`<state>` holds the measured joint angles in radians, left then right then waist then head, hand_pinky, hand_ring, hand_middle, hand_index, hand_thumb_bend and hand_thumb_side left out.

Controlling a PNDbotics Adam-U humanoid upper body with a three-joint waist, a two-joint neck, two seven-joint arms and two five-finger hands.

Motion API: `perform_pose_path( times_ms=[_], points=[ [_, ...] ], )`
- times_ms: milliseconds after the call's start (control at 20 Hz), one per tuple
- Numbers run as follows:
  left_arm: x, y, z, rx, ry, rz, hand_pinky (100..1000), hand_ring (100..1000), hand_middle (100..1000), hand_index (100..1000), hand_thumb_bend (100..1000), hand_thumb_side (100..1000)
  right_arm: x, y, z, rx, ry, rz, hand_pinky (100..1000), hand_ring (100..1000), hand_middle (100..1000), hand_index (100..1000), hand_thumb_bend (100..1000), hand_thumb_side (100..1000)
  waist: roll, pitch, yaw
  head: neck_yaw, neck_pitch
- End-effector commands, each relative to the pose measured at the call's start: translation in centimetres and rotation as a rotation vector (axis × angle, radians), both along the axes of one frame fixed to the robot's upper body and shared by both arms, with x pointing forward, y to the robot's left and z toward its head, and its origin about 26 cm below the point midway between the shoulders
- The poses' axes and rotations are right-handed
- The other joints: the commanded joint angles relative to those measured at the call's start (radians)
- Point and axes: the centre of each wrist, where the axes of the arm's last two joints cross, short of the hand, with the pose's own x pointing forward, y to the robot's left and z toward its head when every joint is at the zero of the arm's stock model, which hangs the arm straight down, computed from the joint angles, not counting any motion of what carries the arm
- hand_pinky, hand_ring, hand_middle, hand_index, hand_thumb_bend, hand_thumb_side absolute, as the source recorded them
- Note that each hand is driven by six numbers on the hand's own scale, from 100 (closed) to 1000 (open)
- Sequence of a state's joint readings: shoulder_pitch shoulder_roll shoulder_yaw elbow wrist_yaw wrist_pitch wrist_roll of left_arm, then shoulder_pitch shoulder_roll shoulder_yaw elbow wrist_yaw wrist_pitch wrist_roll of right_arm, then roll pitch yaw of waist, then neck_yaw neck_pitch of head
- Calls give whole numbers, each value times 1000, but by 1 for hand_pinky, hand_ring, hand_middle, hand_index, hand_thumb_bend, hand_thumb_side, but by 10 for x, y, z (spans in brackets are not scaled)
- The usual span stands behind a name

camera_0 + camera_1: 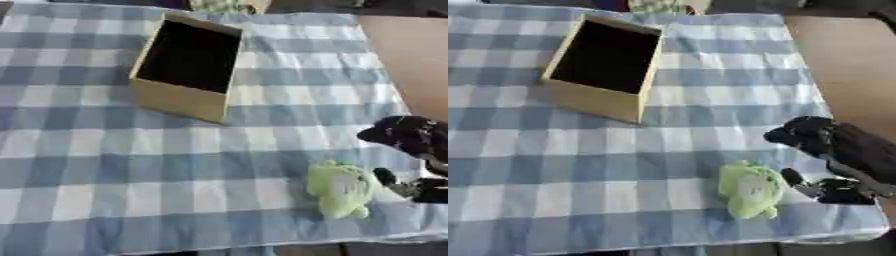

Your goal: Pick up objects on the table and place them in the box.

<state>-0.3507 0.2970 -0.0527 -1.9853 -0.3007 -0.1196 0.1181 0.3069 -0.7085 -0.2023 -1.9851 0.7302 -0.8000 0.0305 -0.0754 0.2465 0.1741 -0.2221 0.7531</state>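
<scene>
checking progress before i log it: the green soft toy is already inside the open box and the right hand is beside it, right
Not quite. The green soft toy is not in the open box; it lies on the checked cloth near the front edge, well apart from the box. The right hand is indeed beside the toy. The right eye view shows this.

Tablecloth (105, 165): woven cloth, blue-and-white check, matt, lightly creased. Box (592, 102): matt tan cardboard outside, dark dull lining. Toy (750, 190): pale green, soft fuzzy plush. Right hand (820, 137): black, matt, hard-looking shell. Table (850, 65): smooth brown surface, wood-like.
</scene>
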Motion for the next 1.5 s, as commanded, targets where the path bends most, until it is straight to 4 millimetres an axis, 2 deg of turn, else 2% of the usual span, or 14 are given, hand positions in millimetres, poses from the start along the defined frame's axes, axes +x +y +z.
perform_pose_path(
  times_ms=[50,300,650,950,1300,1500],
  points=[
    [-2,0,5,10,-18,-3,380,625,713,650,100,796,1,0,8,-30,-10,11,804,768,809,1000,100,100,1,-14,0,0,-8],
    [-2,0,5,13,-15,-4,380,626,714,650,100,794,1,0,8,-49,4,25,822,790,826,1000,124,295,0,-14,0,0,-7],
    [-2,0,4,17,-11,-5,380,626,715,650,100,793,-1,3,2,-78,45,42,822,792,827,1000,112,327,-1,-16,1,-3,-6],
    [-2,-1,4,22,-6,-9,379,627,716,650,100,791,-6,9,-10,-88,112,64,819,793,833,1000,100,395,-3,-18,1,-5,-5],
    [-2,-1,4,27,-1,-13,378,627,718,649,100,789,-6,14,-15,-87,167,90,817,798,840,1000,100,511,-2,-15,3,-8,-6],
    [-2,-2,4,33,3,-17,377,627,719,649,100,788,-5,13,-13,-85,168,60,818,800,845,1000,100,524,-2,-13,4,-8,-6]
  ],
)
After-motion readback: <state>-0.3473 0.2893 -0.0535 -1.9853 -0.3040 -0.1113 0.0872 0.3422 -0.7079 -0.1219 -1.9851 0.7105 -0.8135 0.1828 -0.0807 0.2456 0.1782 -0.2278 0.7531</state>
